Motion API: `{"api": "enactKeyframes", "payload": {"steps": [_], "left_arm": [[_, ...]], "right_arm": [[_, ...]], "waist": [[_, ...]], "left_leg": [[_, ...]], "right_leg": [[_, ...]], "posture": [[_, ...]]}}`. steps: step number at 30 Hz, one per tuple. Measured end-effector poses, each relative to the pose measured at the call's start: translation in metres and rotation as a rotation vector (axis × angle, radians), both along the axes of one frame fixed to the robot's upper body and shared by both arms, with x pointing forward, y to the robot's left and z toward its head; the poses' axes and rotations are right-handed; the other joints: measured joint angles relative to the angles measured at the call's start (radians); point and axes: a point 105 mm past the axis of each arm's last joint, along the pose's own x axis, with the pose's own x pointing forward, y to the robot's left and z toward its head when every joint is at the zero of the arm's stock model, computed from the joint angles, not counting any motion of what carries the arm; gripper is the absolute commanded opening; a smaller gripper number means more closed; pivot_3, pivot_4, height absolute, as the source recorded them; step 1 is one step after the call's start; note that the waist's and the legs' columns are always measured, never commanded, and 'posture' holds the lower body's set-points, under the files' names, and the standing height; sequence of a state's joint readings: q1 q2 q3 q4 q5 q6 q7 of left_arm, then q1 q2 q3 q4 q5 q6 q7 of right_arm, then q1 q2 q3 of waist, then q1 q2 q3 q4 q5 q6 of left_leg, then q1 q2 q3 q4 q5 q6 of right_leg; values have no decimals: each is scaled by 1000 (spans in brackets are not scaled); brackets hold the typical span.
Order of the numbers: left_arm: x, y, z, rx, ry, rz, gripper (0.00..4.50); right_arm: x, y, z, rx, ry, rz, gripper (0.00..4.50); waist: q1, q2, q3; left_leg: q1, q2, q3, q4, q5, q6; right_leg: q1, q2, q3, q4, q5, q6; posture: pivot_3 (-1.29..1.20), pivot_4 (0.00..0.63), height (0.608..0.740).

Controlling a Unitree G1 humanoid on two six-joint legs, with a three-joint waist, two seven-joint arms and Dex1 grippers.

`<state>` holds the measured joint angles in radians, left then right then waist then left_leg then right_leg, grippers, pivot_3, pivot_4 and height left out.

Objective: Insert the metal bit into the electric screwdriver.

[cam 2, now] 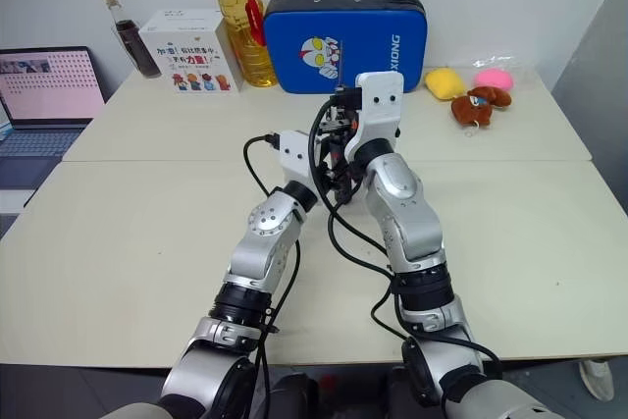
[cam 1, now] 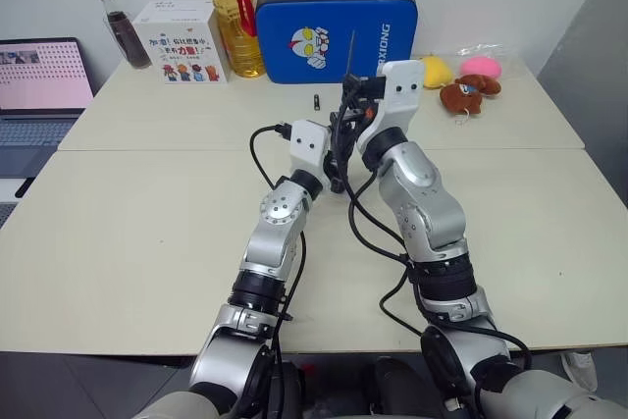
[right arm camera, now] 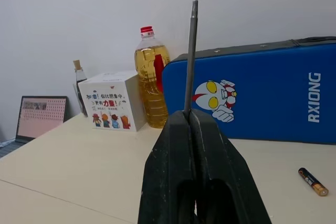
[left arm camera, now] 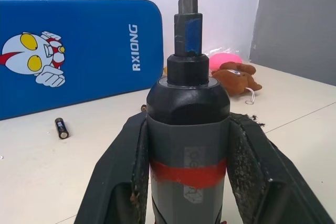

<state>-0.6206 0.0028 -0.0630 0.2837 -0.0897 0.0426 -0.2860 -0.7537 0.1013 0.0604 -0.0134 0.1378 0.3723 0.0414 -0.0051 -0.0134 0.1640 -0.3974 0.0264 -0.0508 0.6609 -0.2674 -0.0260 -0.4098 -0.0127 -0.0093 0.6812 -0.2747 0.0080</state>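
My left gripper (left arm camera: 187, 124) is shut on the electric screwdriver (left arm camera: 187, 145), a dark grey body with a red band, its nose pointing straight up. The metal bit (right arm camera: 192, 51) is a thin grey rod gripped in my shut right gripper (right arm camera: 190, 114), with its long end sticking up past the fingers. In the left wrist view, the bit's thicker hexagonal end (left arm camera: 187, 3) meets the screwdriver's blue-marked chuck in line with it. In the head views both grippers are close together above the table's middle, the right gripper (cam 1: 355, 85) just beyond and above the left gripper (cam 1: 339, 159).
A blue zip case (cam 1: 334, 31) stands at the back, with an oil bottle (cam 1: 235, 17), a white box (cam 1: 182, 41) and a small dark bottle (cam 1: 126, 31) to its left. A laptop (cam 1: 39, 80) sits far left, plush toys (cam 1: 469, 85) back right. A small battery (cam 1: 317, 102) lies before the case.
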Motion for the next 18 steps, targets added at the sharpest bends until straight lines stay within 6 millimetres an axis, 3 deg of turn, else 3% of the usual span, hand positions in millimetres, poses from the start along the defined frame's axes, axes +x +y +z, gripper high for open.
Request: {"api": "enactKeyframes", "payload": {"steps": [18], "left_arm": [[0, 1, 0, -4, 2, 8, 1666]], "right_arm": [[-13, 9, -6, -67, -48, 50, 39]], "waist": [[0, 0, 0]], "left_leg": [[1, 0, 0, 0, 0, 0]], "right_leg": [[0, 0, 0, 0, 0, 0]], "posture": [[0, 150, 740]]}}
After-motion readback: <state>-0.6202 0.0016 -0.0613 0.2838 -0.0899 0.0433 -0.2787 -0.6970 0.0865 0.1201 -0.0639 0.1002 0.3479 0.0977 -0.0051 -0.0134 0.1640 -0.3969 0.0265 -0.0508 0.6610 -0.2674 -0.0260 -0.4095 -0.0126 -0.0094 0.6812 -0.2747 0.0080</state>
